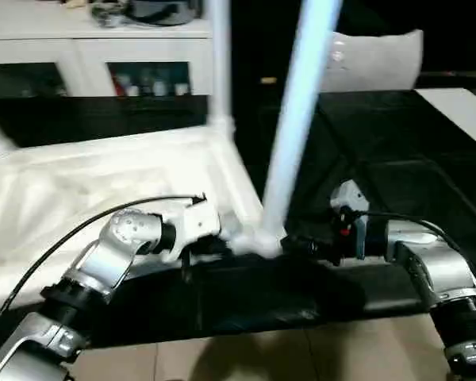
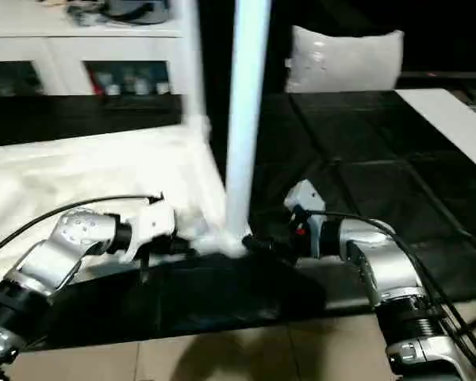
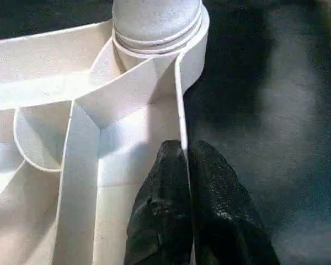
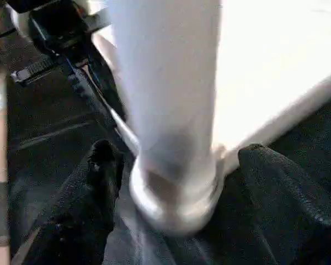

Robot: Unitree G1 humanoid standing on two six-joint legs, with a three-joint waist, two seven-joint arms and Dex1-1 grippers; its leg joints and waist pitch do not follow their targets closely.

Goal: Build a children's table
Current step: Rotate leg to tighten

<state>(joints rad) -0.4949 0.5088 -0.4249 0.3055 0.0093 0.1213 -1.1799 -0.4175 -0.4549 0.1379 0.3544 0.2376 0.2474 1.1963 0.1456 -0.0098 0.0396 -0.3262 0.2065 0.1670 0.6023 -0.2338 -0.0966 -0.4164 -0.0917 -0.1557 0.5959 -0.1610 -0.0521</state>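
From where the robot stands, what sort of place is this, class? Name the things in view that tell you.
Probably a room in a home or a home-like test room: a white cabinet with glass doors and small items inside, a white pillow further back, and a black-covered table top over tiled floor.

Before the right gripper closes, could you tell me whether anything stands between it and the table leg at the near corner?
Nothing visible does. The right gripper is open with the leg directly between its fingers, just above the corner socket.
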